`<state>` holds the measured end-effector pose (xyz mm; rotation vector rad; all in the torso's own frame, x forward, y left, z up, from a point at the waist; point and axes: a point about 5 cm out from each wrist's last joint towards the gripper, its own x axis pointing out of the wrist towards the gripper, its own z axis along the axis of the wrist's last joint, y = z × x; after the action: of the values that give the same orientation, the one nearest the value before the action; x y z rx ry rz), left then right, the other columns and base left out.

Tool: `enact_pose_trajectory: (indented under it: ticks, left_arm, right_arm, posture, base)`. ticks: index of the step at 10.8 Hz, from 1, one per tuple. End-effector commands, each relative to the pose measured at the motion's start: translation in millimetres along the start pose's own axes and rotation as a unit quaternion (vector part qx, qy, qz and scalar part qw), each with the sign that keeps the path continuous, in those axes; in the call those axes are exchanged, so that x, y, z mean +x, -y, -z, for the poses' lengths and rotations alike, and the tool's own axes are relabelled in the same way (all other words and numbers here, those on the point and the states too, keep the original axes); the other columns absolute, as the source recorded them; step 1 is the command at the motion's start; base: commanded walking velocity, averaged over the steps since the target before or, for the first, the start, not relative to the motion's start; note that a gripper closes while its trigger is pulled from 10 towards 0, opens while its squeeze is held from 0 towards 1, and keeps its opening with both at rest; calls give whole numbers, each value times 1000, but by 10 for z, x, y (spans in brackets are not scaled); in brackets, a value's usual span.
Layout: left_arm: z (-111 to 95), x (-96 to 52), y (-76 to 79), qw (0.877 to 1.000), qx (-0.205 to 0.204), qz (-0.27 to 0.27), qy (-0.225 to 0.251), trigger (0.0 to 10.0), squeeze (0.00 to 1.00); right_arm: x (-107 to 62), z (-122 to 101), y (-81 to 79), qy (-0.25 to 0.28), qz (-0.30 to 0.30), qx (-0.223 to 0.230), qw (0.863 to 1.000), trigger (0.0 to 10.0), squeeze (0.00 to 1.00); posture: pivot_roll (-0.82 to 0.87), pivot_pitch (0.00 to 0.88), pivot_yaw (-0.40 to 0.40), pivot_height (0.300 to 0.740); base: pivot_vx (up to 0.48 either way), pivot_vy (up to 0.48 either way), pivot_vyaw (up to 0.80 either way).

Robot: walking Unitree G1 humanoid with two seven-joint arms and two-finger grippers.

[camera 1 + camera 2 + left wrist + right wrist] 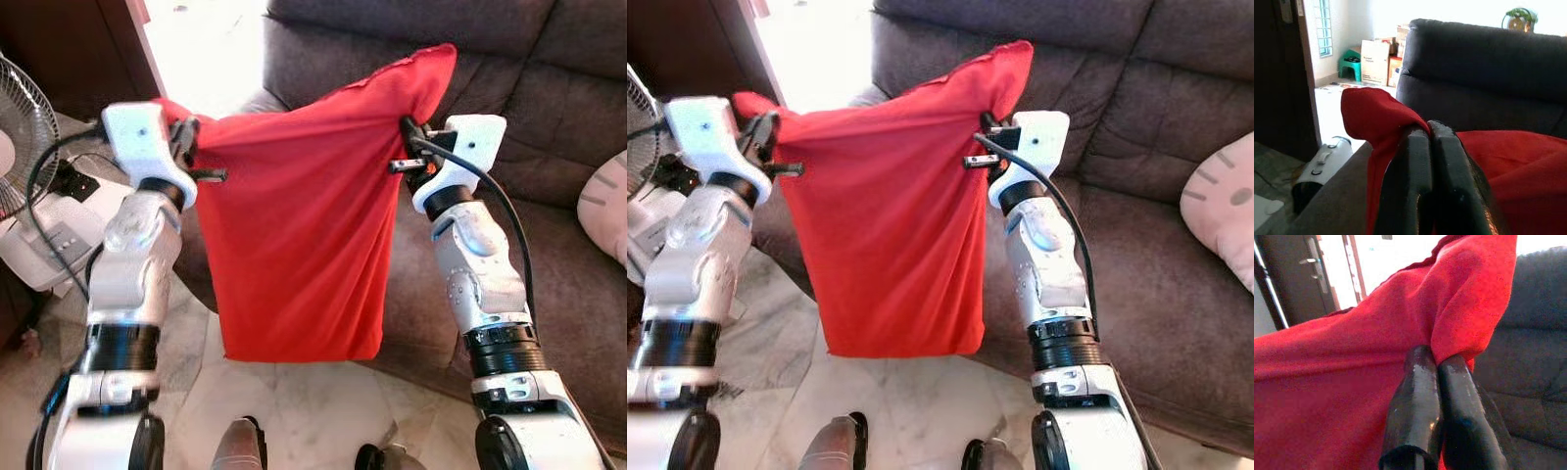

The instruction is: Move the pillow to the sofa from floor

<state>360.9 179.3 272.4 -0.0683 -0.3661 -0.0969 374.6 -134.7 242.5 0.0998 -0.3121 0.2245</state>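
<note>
A red pillow (299, 225) hangs in the air between my two arms, clear of the marble floor, in front of the dark brown sofa (549, 245). My left gripper (186, 137) is shut on the pillow's upper left corner, with red cloth (1376, 117) bunched over its black fingers (1415, 181). My right gripper (407, 132) is shut on the upper right corner; there the red fabric (1459, 313) is pinched between the two fingers (1418, 401). The pillow's lower edge hangs above the floor near the sofa's front.
A standing fan (22, 137) and a white appliance (49, 235) sit at my left beside a dark wooden door. A pale cushion (607, 206) lies on the sofa seat at the right. The sofa armrest (1337, 196) runs under my left gripper. Cardboard boxes (1376, 61) stand far behind.
</note>
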Motion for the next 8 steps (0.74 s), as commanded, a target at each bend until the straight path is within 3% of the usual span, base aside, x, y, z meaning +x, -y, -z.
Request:
enact_pose_trajectory:
  ticks: [1, 3, 8]
  left_arm:
    - [-302, 84, -18, 998, 31, 4, 62, 10000, 0]
    - [-286, 141, 6, 998, 33, 10, 62, 10000, 0]
    - [-353, 168, -92, 996, 40, -10, 75, 10000, 0]
  right_arm:
    - [63, -275, 121, 56, 29, -6, 998, 10000, 0]
    - [113, -272, 120, 49, 36, -13, 998, 10000, 0]
    - [120, -207, 48, 43, 23, -11, 999, 10000, 0]
  posture:
    - [128, 161, -8, 703]
    - [124, 161, -8, 703]
    - [134, 163, -8, 703]
  base:
    - [0, 0, 0]
    - [0, 0, 0]
    - [317, 0, 0]
